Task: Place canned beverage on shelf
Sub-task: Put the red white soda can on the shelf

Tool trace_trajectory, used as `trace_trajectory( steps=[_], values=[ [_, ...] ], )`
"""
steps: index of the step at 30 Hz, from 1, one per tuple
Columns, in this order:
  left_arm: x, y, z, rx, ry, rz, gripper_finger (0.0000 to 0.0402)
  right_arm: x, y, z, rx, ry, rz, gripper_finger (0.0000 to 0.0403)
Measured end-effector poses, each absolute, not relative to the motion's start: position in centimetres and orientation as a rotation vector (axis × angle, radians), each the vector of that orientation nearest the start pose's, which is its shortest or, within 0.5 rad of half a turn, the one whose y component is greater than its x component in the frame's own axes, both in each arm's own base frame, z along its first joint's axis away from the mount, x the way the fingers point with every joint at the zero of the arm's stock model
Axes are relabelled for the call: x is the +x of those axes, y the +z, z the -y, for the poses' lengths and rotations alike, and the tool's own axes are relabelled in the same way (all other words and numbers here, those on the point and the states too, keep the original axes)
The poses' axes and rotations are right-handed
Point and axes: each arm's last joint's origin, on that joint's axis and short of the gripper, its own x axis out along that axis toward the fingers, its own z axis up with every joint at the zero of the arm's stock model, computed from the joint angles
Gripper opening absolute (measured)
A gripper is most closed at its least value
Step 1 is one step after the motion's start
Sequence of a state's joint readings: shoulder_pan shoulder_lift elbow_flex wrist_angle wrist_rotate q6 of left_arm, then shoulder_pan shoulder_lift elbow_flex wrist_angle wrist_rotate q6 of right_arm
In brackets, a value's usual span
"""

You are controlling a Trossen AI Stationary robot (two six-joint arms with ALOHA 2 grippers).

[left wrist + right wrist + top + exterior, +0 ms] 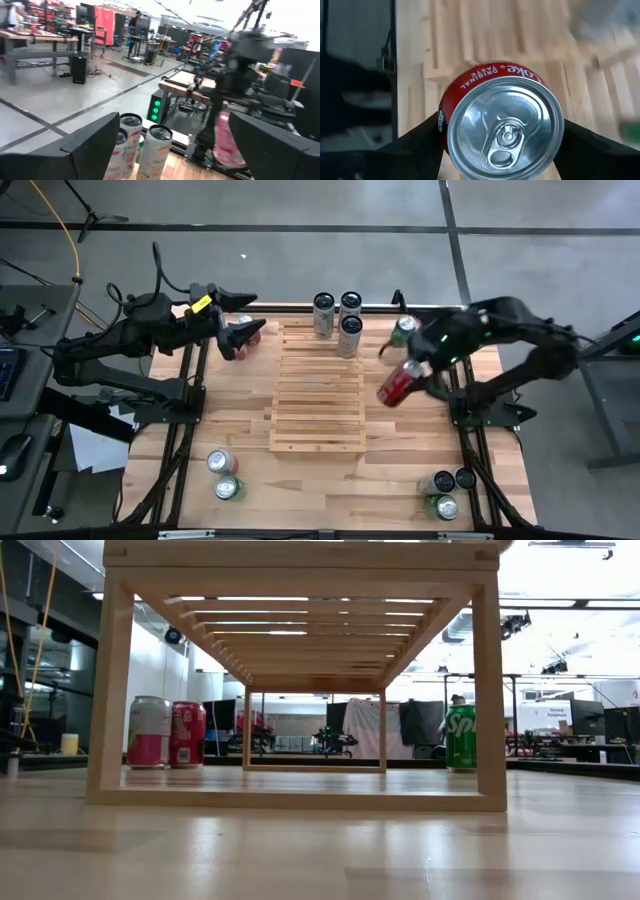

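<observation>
My right hand (pixel 412 376) is clamped on a red can (pixel 399 383), one finger on each side of its body, and the can's silver top (pixel 506 133) faces my wrist. I hold it tilted in the air just off the shelf's (pixel 318 385) right edge, about level with the middle of the rack. The shelf lies flat at the centre of the surface (pixel 250 490), its pale slats bare along most of its length.

Three tall white cans (pixel 338 315) stand at the shelf's far end, all of them on the slats, two just behind the other. A green can (pixel 402 331) is just past the shelf's far right corner. Two cans (pixel 224 474) sit off its near left corner, and three more (pixel 446 490) off its near right corner.

My left hand (pixel 243 337) hovers off the shelf's far left corner, fingers spread apart around nothing, with a pink can (pixel 247 326) right beside it.
</observation>
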State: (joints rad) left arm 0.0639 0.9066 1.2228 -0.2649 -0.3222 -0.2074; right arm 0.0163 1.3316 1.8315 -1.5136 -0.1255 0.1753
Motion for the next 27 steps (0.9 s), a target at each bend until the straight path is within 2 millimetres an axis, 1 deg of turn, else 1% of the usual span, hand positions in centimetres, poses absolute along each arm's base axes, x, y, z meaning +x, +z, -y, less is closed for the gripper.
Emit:
trace_trajectory(
  steps=[2, 4, 6, 8, 10, 12, 15, 18, 22, 27],
  values=[
    [16.5, 44.9, -2.1, -0.213, 0.414, 0.095, 0.0366, 21.6, 45.4, -1.9, 0.116, 0.075, -1.016, 0.0278],
    [16.5, 44.9, -2.2, -0.213, 0.461, 0.1, 0.0366, 23.4, 45.8, -2.6, 0.015, 0.062, -1.009, 0.0278],
    [16.4, 44.9, -2.3, -0.214, 0.506, 0.104, 0.0366, 25.1, 45.7, -2.9, -0.066, 0.014, -1.047, 0.0278],
    [16.3, 44.9, -2.4, -0.213, 0.546, 0.108, 0.0366, 26.7, 45.3, -2.9, -0.098, -0.054, -1.062, 0.0278],
    [16.3, 44.9, -2.5, -0.213, 0.576, 0.111, 0.0366, 28.1, 45.1, -2.9, -0.084, -0.087, -1.054, 0.0278],
    [16.3, 44.9, -2.5, -0.205, 0.588, 0.11, 0.0366, 29.3, 44.5, -2.6, -0.059, -0.16, -1.07, 0.0278],
    [16.1, 45.0, -2.5, -0.178, 0.592, 0.107, 0.0366, 31.2, 43.1, -2.5, 0.016, -0.218, -1.11, 0.0278],
    [16.1, 45.0, -2.5, -0.173, 0.592, 0.105, 0.0366, 32.6, 41.7, -2.4, 0.08, -0.24, -1.155, 0.0278],
    [15.9, 45.1, -2.5, -0.173, 0.592, 0.11, 0.0366, 34.1, 40.3, -2.3, 0.135, -0.282, -1.19, 0.0278],
    [16.0, 45.0, -2.5, -0.173, 0.592, 0.107, 0.0366, 34.5, 39.9, -1.8, 0.175, -0.338, -1.193, 0.0278]
  ],
)
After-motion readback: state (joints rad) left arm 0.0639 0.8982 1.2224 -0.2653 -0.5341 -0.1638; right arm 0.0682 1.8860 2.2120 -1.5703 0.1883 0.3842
